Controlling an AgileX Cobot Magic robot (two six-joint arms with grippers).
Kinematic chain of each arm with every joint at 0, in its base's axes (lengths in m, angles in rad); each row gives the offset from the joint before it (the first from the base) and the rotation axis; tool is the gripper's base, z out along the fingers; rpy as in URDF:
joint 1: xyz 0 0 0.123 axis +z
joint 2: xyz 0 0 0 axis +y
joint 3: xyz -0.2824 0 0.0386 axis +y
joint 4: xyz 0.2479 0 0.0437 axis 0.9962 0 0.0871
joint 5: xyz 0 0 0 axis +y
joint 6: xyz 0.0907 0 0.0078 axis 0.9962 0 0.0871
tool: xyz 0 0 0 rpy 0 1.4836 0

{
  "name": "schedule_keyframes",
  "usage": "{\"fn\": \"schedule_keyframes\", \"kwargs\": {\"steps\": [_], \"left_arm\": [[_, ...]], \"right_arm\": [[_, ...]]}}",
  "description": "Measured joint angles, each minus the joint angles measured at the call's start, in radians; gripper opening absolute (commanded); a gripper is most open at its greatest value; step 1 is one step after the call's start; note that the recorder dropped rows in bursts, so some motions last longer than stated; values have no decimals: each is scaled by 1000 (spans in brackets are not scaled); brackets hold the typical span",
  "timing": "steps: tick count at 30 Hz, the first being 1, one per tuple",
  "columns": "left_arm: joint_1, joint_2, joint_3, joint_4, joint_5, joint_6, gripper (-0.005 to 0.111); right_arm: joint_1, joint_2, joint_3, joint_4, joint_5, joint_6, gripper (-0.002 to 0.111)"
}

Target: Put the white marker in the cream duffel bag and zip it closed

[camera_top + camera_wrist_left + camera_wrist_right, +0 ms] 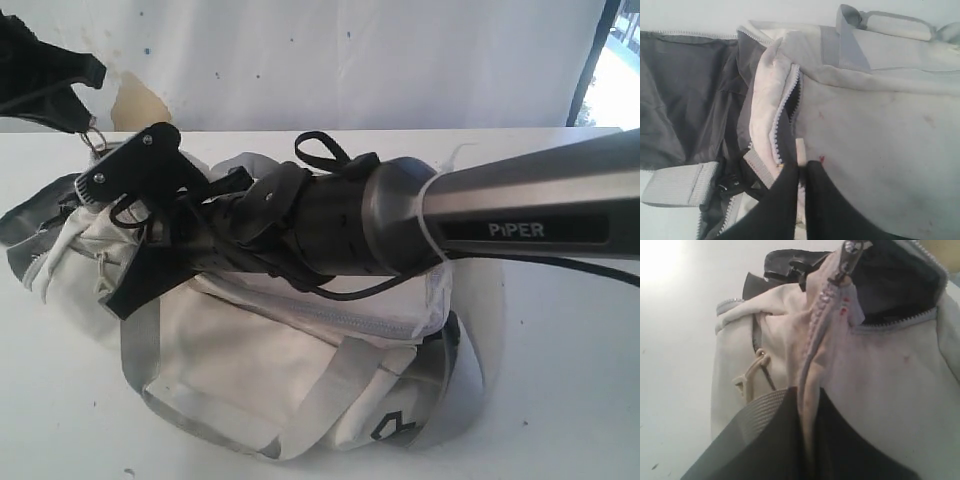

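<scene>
The cream duffel bag (290, 370) lies on the white table, its zip partly open over dark grey lining (685, 100). My left gripper (802, 167) is shut on a narrow cream tab (800, 150) at the end of the zip teeth (785, 107); in the exterior view this left gripper (80, 100) sits at the bag's far left end. My right gripper (807, 392) reaches across the bag and is shut on a fold of the zip edge (815, 340); the exterior view shows this right gripper (152, 255) over the bag's left end. The white marker is hidden.
The right arm (520, 215) stretches across the whole bag from the right. Grey webbing straps (320, 400) hang down the bag's front. A metal zip slider (851, 247) sits at the top of the pinched edge. The white table (560, 400) surrounds the bag.
</scene>
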Motion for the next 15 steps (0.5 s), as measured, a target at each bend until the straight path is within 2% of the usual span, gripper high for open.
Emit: {"fn": "schedule_keyframes", "kwargs": {"steps": [1, 2, 6, 9, 15], "left_arm": [[0, 0, -6, 0, 0, 2, 0], [5, 0, -35, 38, -106, 17, 0], [20, -13, -66, 96, -235, 8, 0], [14, -2, -66, 98, -160, 19, 0], [12, 0, -66, 91, 89, 105, 0]], "right_arm": [[0, -2, 0, 0, 0, 0, 0], [0, 1, 13, 0, 45, 0, 0], [15, 28, 37, -11, 100, -2, 0], [18, 28, 37, -15, 89, -2, 0], [22, 24, 37, -15, 78, 4, 0]]}}
